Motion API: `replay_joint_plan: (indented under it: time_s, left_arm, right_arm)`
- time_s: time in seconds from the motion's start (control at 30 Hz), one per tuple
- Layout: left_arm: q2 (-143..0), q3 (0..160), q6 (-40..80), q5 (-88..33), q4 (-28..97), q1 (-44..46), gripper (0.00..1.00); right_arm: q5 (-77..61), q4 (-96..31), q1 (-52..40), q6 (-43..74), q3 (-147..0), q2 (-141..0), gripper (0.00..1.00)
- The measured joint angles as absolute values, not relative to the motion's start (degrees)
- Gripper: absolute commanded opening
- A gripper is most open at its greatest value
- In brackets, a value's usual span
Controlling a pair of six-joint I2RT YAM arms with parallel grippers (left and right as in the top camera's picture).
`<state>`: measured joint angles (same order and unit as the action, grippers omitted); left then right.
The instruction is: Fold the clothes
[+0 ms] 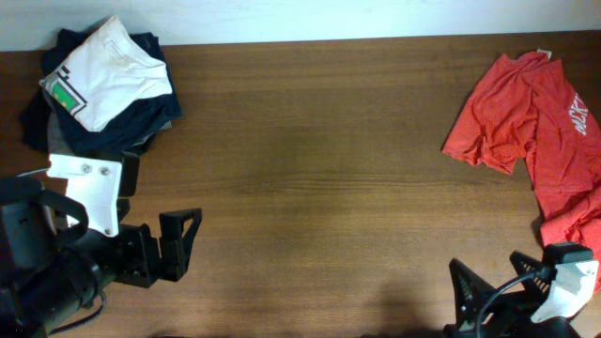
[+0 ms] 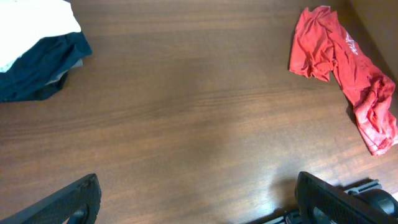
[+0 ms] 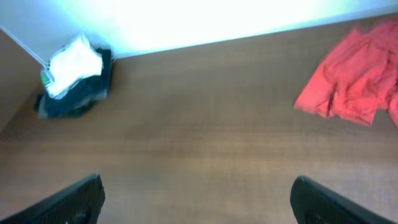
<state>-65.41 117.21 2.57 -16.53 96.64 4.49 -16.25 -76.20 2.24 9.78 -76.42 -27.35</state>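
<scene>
as the red tee lies long front-to-back, the right gripper, apart and empty, sits nearer it than the left gripper, likewise apart.

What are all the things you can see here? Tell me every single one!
white shirt: one, white with a small green mark, folded on top of the pile at the table's far left corner
dark clothes: a pile, navy, number unclear, under the white shirt
red tee: one, red with white lettering, crumpled at the table's right edge
table: one, brown wood, under everything
left gripper: one, black, open and empty, near left
right gripper: one, black, open and empty, near right
</scene>
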Motion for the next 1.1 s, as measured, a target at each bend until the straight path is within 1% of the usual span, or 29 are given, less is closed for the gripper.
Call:
replay_joint_plan:
  time_s: [0.07, 0.1, 0.13, 0.17, 0.23, 0.33, 0.43, 0.6, 0.73, 0.77, 0.83, 1.1]
  left_arm:
    - [-65.4, 117.1, 2.6, -16.6, 96.6, 4.5, 0.99]
    - [-65.4, 117.1, 2.6, -16.5, 96.6, 4.5, 0.99]
    - [-65.4, 117.1, 2.6, -16.6, 96.7, 4.5, 0.99]
    - [-65.4, 117.1, 2.6, -16.6, 96.7, 4.5, 0.99]
    - [-65.4, 117.1, 2.6, -16.5, 96.7, 4.5, 0.99]
    - [-65.4, 117.0, 2.6, -16.5, 96.7, 4.5, 0.99]
    - [-65.4, 117.0, 2.6, -16.6, 96.7, 4.5, 0.99]
    - [-65.4, 117.0, 2.6, -16.6, 96.7, 4.5, 0.99]
    - [-65.4, 117.0, 2.6, -16.5, 96.7, 4.5, 0.99]
    - [-65.4, 117.0, 2.6, -16.6, 96.7, 4.5, 0.99]
    - [-65.4, 117.0, 2.6, -16.6, 96.7, 4.5, 0.99]
    - [-65.4, 117.0, 2.6, -16.6, 96.7, 4.5, 0.99]
  right_arm:
    - [-15.4, -67.8, 2.2, 9.7, -66.3, -20.7, 0.99]
    - [-15.4, -57.6, 2.0, 9.6, -58.1, -16.1, 0.99]
    - [-15.4, -54.3, 1.4, 9.6, -52.7, -13.1, 0.99]
    - [-15.2, -48.0, 0.1, 9.5, -46.2, -9.9, 0.99]
    - [-15.0, -37.8, -1.8, 9.0, -35.9, -5.4, 0.99]
    - [-15.1, -17.3, -2.1, 8.8, -19.7, -0.9, 0.99]
    - [-14.2, -5.6, -2.2, 8.8, -11.4, -0.8, 0.99]
    - [-11.1, 9.1, -2.2, 8.8, -1.1, -0.7, 0.99]
    - [-10.5, 5.7, -2.2, 8.8, -0.7, -0.7, 0.99]
    - [-10.3, 1.5, -2.2, 8.8, -0.6, -0.6, 0.99]
    - [-10.3, -2.9, -2.2, 8.8, -0.6, -0.6, 0.99]
    - [-10.3, -3.2, -2.2, 8.8, -0.6, -0.7, 0.99]
